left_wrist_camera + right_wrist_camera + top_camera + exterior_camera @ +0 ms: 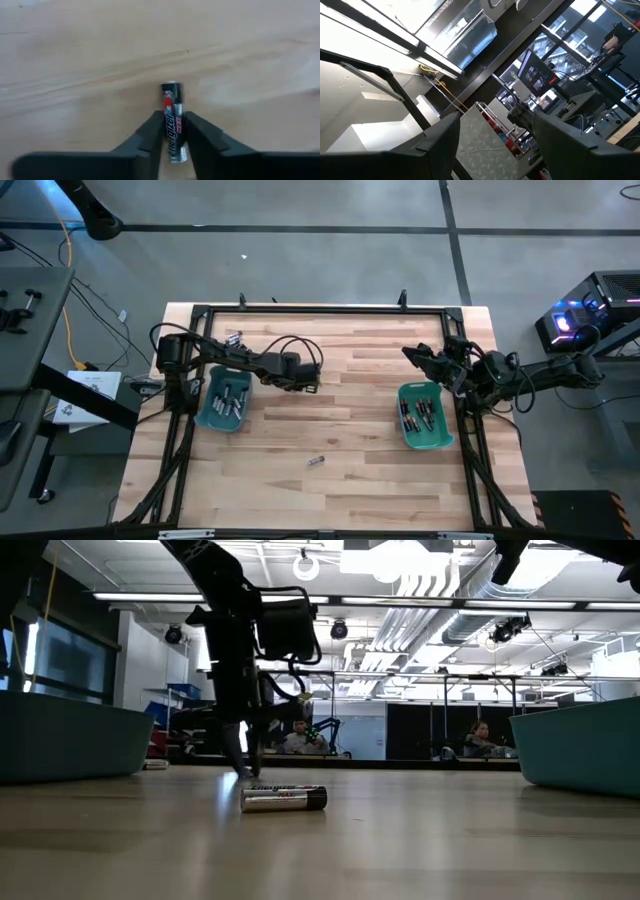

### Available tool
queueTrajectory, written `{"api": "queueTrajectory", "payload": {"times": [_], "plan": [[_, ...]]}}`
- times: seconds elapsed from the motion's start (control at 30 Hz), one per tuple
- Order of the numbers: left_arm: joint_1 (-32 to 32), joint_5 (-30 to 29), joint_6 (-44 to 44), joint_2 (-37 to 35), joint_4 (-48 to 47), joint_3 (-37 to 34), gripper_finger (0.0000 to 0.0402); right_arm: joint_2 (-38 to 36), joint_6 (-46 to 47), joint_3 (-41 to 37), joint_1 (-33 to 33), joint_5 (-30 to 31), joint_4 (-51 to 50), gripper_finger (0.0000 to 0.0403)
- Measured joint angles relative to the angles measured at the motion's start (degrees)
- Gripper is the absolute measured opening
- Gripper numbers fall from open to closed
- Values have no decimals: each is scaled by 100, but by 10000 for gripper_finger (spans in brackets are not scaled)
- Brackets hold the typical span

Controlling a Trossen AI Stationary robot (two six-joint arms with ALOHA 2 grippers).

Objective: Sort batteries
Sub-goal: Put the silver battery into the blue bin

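**Left fingers clamped on a battery at mid-tabletop**

Left gripper point(174, 142): its two dark fingers point(150, 135) press on either side of a dark battery point(172, 122) with red and silver print, lying flat on the wood, one end poking out ahead of the fingertips. In the high view this gripper point(308, 384) sits left of the tabletop's centre, just beside the left teal bin point(205, 408).

Left teal bin holds several batteries point(230, 400) (small dark and silvery cells, count unclear). A few more loose cells point(234, 338) lie near the far edge behind that bin.

One lone battery point(316, 462) rests on open wood toward the near edge, well apart from both bins; the low view shows it close up point(284, 798), lying on its side, silvery with a dark end.

Right gripper point(418, 357) is raised beside the right teal bin point(443, 440), fingers point(440, 142) spread wide with nothing between them (camera points up at the room). That bin also has batteries inside point(420, 414).

Wooden tabletop point(350, 490) sits inside a black frame. Two people are seated far behind in the low view point(296, 738).
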Motion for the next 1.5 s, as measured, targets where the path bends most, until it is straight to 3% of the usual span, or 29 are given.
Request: {"api": "queueTrajectory", "payload": {"times": [0.1,0.23,0.37,0.5,0.57,0.67,0.77,1.07,1.5], "plan": [[-103,139,191,-187,-61,56,26,0,11,0,0,0,0,243],[-458,-192,236,-731,-750,537,26,-2,11,0,2,0,0,243],[-984,-804,114,-1279,-1986,1248,26,-1,-16,0,2,5,-34,243],[-1490,-992,-580,-1747,-3747,1941,26,17,-94,0,2,136,-178,243],[-1675,-903,-1114,-1923,-4640,2089,26,33,-98,0,2,193,-254,243],[-1829,-211,-1766,-2240,-5486,1953,26,57,-140,0,2,212,-266,243],[-1875,355,-2150,-2602,-5347,1366,26,57,-177,0,2,220,-263,243],[-1697,924,-2437,-3089,-3953,-851,26,46,-138,0,2,232,-235,243],[-1148,978,-1299,-3089,-3010,-2161,31,46,11,0,1,208,-214,243]]}}
